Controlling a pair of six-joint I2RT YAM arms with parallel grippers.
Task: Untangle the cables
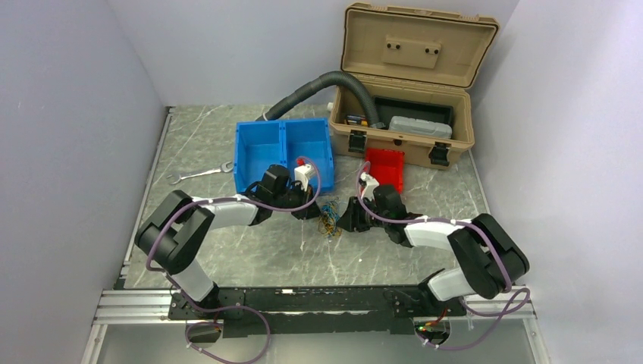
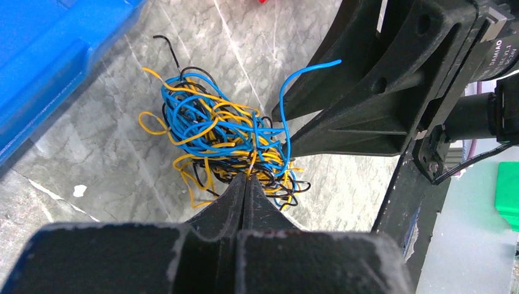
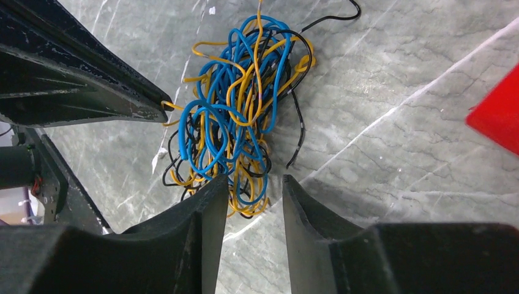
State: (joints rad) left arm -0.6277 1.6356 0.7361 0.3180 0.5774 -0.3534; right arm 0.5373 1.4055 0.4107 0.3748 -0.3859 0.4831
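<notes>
Lying on the grey worktop, the cables bunch between both arms, just before the blue bin, with bare stone nearer the bases. The left wrist view shows the left end effector pressed together, pinching strands at the tangle's edge. The right wrist view shows the right end effector spread, with near loops between its fingers.

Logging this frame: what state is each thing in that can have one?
cables: tangled in one clump.
left hand: shut on cables, pinching strands at the clump's edge.
right hand: open, fingertips at the clump.
toolbox: lid up, open.
blue bin: both compartments look empty.
</notes>
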